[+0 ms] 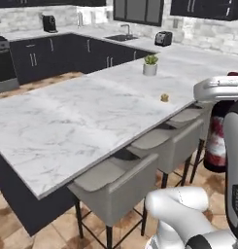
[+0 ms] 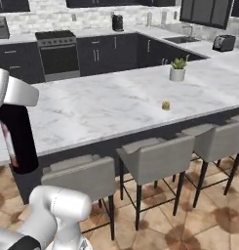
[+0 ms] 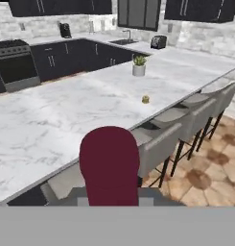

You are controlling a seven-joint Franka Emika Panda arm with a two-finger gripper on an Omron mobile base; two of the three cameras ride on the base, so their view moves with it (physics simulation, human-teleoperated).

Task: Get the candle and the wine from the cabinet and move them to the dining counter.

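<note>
Nearest me, short of the dining counter, my gripper pinches the wine upright by its red-capped neck, above the stools. I'd carry it over the stool backs, then lower it onto bare marble, short of the small yellowish object and the potted plant beyond.

Gripper clamped, arm raised
</note>
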